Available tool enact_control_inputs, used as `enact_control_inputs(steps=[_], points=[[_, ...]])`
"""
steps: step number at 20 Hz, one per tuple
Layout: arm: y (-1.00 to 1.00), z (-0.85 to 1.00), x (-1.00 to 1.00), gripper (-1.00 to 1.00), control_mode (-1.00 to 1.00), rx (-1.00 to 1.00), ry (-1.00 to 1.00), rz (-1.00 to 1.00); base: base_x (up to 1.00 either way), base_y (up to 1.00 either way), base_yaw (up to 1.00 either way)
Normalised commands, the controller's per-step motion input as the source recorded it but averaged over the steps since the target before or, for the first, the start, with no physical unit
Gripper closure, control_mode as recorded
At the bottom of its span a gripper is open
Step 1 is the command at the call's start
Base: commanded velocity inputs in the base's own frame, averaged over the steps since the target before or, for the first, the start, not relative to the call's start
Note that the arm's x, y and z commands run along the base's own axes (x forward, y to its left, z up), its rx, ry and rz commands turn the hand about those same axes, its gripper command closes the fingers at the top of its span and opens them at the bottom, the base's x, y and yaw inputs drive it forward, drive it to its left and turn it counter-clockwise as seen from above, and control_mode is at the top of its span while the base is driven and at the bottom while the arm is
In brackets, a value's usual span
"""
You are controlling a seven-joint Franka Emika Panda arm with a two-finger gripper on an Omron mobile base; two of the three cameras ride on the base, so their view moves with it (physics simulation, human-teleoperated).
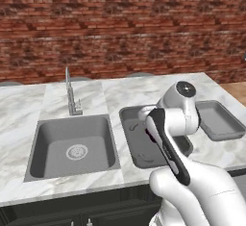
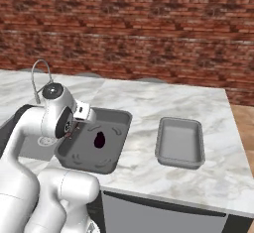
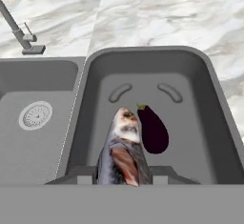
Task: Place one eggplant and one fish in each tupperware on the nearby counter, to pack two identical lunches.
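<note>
A red-brown brick wall [image 1: 120, 23] fills the top of the frame. Below it, in the left half of the left base view, a grey steel sink [image 1: 72, 145] has a round drain [image 1: 77, 151]. A thin faucet [image 1: 70, 93] stands just behind it. Dark cabinets [image 1: 72, 213] run along the bottom edge.

**Room and obstacles over the two tubs**

Inside the large tupperware [image 3: 200, 99] the eggplant [image 3: 153, 128] takes the middle floor; both ends lie bare. The smaller tupperware [image 2: 180, 142] stands open. The faucet [image 1: 71, 95] rises behind the sink [image 1: 72, 145], well apart
</note>
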Motion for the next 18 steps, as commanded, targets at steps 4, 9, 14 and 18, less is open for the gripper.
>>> enact_control_inputs(steps=[4, 9, 14, 18], points=[[0.00, -0.34, 0.22, 1.00, -1.00, 0.00, 0.00, 0.00, 0.00, 0.00, 0.00], [0.05, -0.20, 0.00, 1.00, -1.00, 0.00, 0.00, -0.01, 0.00, 0.00, 0.00], [0.06, -0.35, 0.27, 1.00, -1.00, 0.00, 0.00, 0.00, 0.00, 0.00, 0.00], [0.04, -0.47, 0.34, 1.00, -1.00, 0.00, 0.00, 0.00, 0.00, 0.00, 0.00]])
